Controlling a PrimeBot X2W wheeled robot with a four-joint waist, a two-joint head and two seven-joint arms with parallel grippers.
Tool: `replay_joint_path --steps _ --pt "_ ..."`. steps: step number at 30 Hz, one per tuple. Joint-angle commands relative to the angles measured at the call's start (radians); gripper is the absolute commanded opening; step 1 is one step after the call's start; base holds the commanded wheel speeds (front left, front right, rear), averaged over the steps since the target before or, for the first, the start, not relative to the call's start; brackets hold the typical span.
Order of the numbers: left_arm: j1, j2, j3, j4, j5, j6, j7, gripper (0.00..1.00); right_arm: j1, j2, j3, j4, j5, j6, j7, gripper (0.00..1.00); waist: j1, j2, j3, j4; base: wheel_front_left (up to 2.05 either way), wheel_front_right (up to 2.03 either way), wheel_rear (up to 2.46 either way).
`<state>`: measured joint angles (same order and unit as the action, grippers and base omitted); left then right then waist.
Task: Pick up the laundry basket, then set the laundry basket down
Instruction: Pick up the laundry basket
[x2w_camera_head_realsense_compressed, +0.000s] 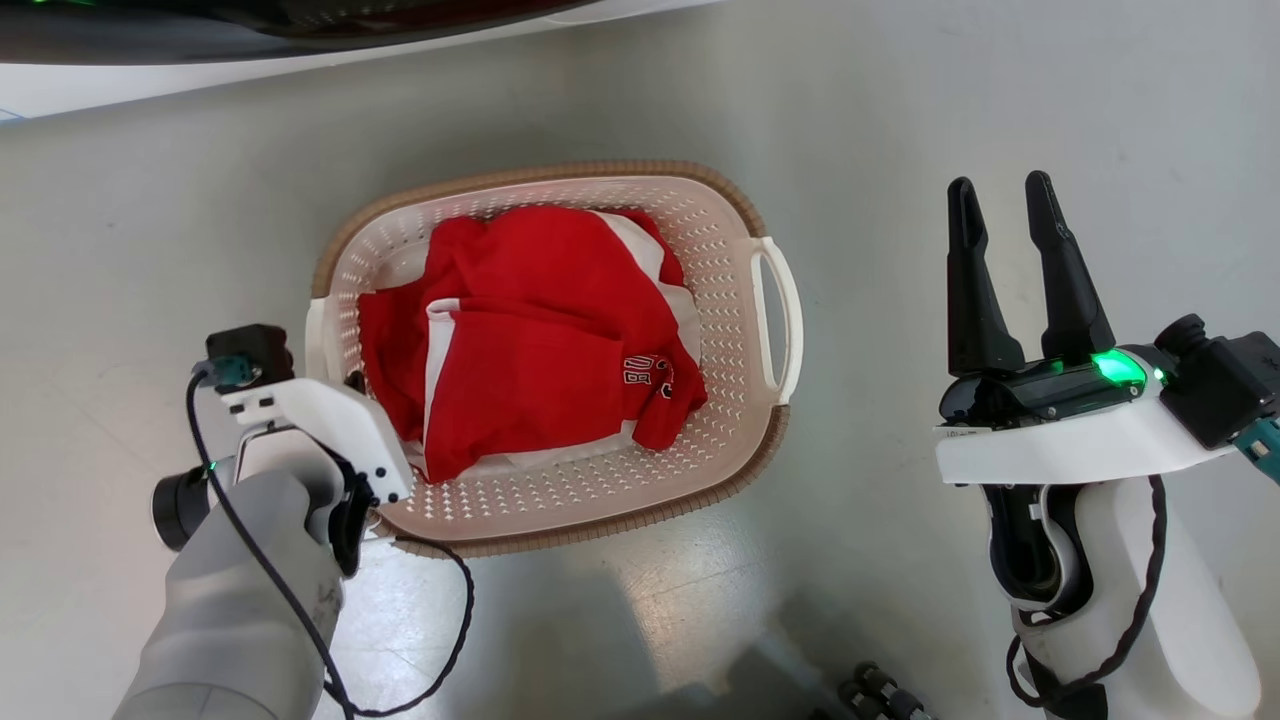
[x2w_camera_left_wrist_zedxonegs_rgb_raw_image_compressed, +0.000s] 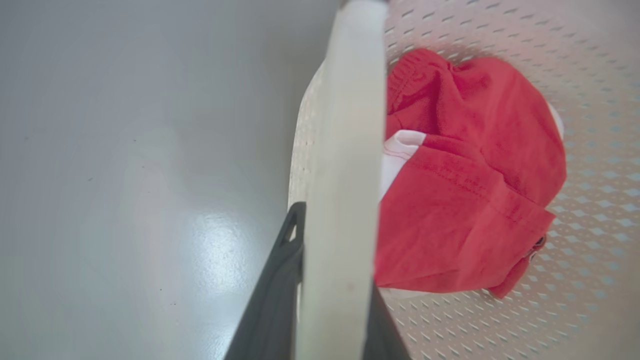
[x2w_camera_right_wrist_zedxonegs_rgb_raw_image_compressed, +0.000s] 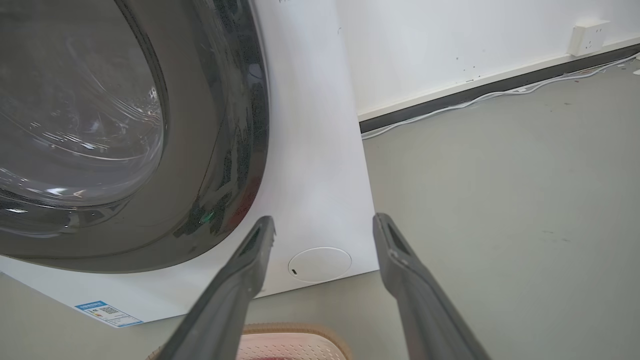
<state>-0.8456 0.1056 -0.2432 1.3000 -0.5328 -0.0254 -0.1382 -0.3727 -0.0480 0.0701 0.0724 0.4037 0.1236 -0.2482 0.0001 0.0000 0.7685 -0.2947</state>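
Note:
The laundry basket (x2w_camera_head_realsense_compressed: 560, 172), cream perforated plastic with a brown woven-look rim, rests on the grey floor with a red and white garment (x2w_camera_head_realsense_compressed: 530, 330) inside. My left gripper (x2w_camera_head_realsense_compressed: 345, 390) is at the basket's left side, fingers hidden under the wrist. In the left wrist view the left gripper (x2w_camera_left_wrist_zedxonegs_rgb_raw_image_compressed: 335, 215) is shut on the white left handle (x2w_camera_left_wrist_zedxonegs_rgb_raw_image_compressed: 345, 125), a dark finger on each side. My right gripper (x2w_camera_head_realsense_compressed: 1000, 185) hovers open to the right of the basket, clear of the right handle (x2w_camera_head_realsense_compressed: 790, 310). The right gripper (x2w_camera_right_wrist_zedxonegs_rgb_raw_image_compressed: 324, 220) points at the washer, the basket rim (x2w_camera_right_wrist_zedxonegs_rgb_raw_image_compressed: 295, 330) below it.
A white washer (x2w_camera_right_wrist_zedxonegs_rgb_raw_image_compressed: 320, 150) with a dark round glass door (x2w_camera_right_wrist_zedxonegs_rgb_raw_image_compressed: 80, 125) stands just beyond the basket; its front edge (x2w_camera_head_realsense_compressed: 300, 20) crosses the top of the head view. A wall with a dark skirting and cables (x2w_camera_right_wrist_zedxonegs_rgb_raw_image_compressed: 500, 85) lies to its right. Grey floor (x2w_camera_head_realsense_compressed: 1000, 90) surrounds the basket.

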Motion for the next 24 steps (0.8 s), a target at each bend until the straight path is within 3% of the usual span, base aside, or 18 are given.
replay_joint_path --steps 1,24 --pt "0.036 0.015 0.024 -0.009 -0.013 0.002 -0.015 0.00 0.016 -0.002 0.020 -0.019 -0.007 0.007 -0.014 1.00 0.0000 0.0000 -0.007 0.008 0.00 0.00 0.00" --pt "0.118 0.079 0.033 -0.009 -0.056 -0.008 -0.009 0.00 0.020 -0.002 0.017 -0.011 -0.049 0.007 -0.014 1.00 0.0000 0.0000 -0.022 0.050 0.00 0.00 0.00"
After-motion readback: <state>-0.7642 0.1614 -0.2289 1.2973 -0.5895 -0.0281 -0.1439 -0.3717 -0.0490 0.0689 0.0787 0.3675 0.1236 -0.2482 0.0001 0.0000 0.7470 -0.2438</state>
